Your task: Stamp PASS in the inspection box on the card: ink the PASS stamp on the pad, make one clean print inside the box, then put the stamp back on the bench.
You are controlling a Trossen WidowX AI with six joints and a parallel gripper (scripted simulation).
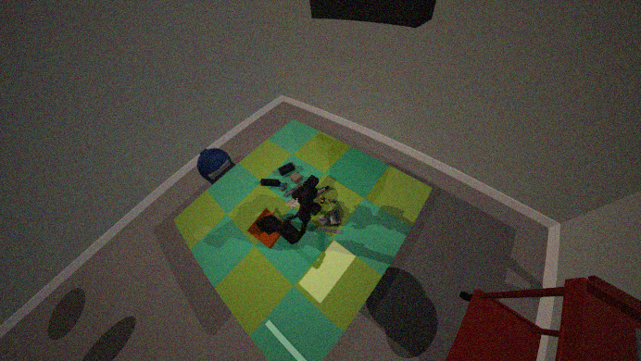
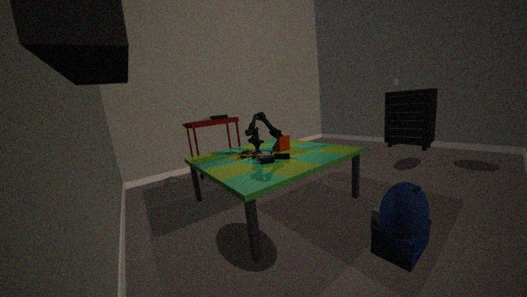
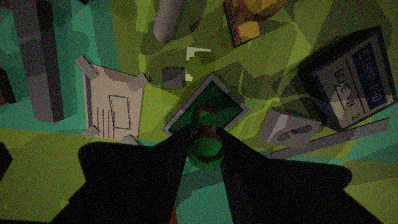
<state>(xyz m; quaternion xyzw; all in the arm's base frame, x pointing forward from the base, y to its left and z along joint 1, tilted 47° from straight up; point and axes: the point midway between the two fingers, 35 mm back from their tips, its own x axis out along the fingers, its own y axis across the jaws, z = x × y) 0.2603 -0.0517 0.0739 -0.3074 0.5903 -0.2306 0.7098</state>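
Observation:
My gripper (image 3: pixel 203 129) (image 2: pixel 257 149) is shut on the stamp (image 3: pixel 206 152), whose round green knob shows between the fingers. It points down over the open ink pad (image 3: pixel 220 95), a green square with a grey rim. The stamp's lower end is over the pad; whether it touches the pad is unclear. The stamp's PASS face is hidden. The pale card (image 3: pixel 100 92) lies left of the pad in the wrist view, with grey pieces at its corners. Its outlined inspection box (image 3: pixel 119 96) shows no print that I can make out, beside several printed lines.
A dark box (image 3: pixel 345 82) labelled as a stamp pad stands right of the pad, near a grey block (image 3: pixel 285 129) and a grey strip (image 3: pixel 332 138). A long grey bar (image 3: pixel 37 60) lies left of the card. A grey cylinder (image 3: pixel 168 20) and an orange-brown object (image 3: pixel 247 27) lie beyond.

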